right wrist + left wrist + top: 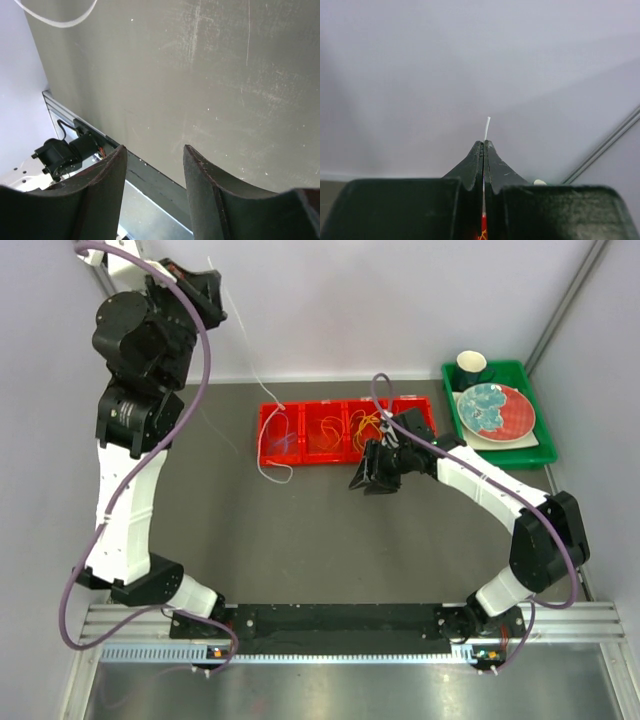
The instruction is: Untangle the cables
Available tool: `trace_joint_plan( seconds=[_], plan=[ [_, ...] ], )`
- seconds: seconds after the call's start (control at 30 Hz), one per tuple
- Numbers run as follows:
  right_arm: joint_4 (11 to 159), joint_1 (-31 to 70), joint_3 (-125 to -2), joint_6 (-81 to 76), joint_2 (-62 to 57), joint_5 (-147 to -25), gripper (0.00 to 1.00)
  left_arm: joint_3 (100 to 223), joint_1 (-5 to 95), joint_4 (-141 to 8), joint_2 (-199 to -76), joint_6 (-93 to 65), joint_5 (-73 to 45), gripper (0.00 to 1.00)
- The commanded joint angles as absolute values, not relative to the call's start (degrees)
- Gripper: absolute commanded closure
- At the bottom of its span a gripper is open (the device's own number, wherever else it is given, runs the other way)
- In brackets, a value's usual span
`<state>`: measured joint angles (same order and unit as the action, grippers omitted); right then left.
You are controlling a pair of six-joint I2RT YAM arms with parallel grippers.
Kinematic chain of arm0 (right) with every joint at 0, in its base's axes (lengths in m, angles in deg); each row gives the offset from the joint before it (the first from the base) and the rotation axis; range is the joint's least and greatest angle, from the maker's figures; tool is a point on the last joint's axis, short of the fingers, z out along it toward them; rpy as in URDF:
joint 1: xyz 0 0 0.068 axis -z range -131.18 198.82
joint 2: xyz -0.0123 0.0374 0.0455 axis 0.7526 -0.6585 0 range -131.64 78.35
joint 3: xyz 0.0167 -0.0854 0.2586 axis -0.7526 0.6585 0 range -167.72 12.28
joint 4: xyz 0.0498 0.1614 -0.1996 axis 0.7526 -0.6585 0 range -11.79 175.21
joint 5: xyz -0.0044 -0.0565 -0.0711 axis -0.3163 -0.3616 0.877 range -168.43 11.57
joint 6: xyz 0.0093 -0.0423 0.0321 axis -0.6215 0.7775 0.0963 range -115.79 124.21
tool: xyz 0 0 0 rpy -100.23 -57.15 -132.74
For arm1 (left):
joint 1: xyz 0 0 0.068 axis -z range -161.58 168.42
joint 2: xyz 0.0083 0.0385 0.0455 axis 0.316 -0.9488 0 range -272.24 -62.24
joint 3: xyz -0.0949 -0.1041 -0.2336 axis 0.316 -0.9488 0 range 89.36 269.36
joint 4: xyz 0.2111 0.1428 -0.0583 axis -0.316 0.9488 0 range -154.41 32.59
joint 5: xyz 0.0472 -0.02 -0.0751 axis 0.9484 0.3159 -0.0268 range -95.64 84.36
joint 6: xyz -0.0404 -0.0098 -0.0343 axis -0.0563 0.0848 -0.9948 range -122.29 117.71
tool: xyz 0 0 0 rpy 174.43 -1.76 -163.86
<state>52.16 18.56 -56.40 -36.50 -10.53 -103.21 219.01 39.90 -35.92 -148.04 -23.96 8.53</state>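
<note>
while our left end effector (484, 146) clamps the white cable (486, 125), we judge a slow lift best, so its tail on the desk (300, 530) just before the red tray (268, 435) slides clear of the other cables (345, 425); our right end effector (154, 149) hovers open, empty.

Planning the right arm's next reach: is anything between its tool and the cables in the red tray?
Nothing visible does. The open right tool sits at the red tray's near edge, the cables inside uncovered. The left tool's white cable hangs farther left.
</note>
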Motion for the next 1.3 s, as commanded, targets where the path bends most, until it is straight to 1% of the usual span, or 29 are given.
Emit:
trace_joint_plan(
  seconds=[0.0, 0.17, 0.77, 0.97, 1.27],
  plan=[
    [50.76, 17.71, -59.26, -34.9, -9.36, -103.57, 0.51, 220.93, 39.87, -44.71, -150.75, -22.51, 8.6, 1.0],
    [50.32, 17.79, -59.43, -34.73, -9.54, -103.3, 0.51, 225.68, 39.78, -46.66, -153.56, -22.59, 8.51, 1.0],
    [50.5, 17.79, -59.79, -34.72, -11.73, -103.57, 0.52, 225.77, 39.6, -59.49, -157.42, -20.75, 15.54, 1.0],
    [50.76, 17.71, -59.79, -34.99, -12.08, -103.74, 0.52, 226.74, 37.15, -62.04, -159.98, -21.44, 16.07, 1.0],
    [50.24, 17.79, -59.7, -34.9, -12.87, -103.74, 0.52, 226.74, 32.4, -63.09, -162.88, -26.2, 12.38, 1.0]
  ],
)
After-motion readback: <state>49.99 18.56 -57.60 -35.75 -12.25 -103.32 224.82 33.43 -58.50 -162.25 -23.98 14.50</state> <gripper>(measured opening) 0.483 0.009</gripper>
